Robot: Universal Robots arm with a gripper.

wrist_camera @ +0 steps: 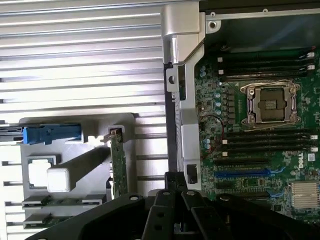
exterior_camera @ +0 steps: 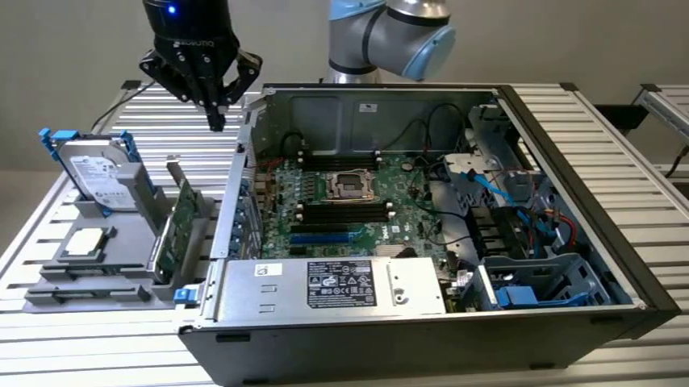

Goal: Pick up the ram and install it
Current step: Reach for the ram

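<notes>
Nearest me, at the front of the grey tray [exterior_camera: 129,250], the ram [exterior_camera: 92,276] lies flat. I count two sticks, one row behind the other, each thin, long and dark with green showing. They sit at about seven o'clock from the gripper [exterior_camera: 216,122], well apart from it and lower down.

Behind them in the same tray is one square silver chip [exterior_camera: 86,242]. Then comes one green card [exterior_camera: 177,230] standing on edge, then one drive [exterior_camera: 99,173] in a blue bracket.

At three o'clock of the tray lies the open case [exterior_camera: 560,161]. Inside is one board [exterior_camera: 323,201] with one socket [exterior_camera: 353,184] and two banks of black slots [exterior_camera: 344,214], one on either side of it.

Farthest back, the gripper hangs above the slatted table [exterior_camera: 140,141], at eleven o'clock of the case. Its fingers are clenched to a point and hold nothing.
</notes>
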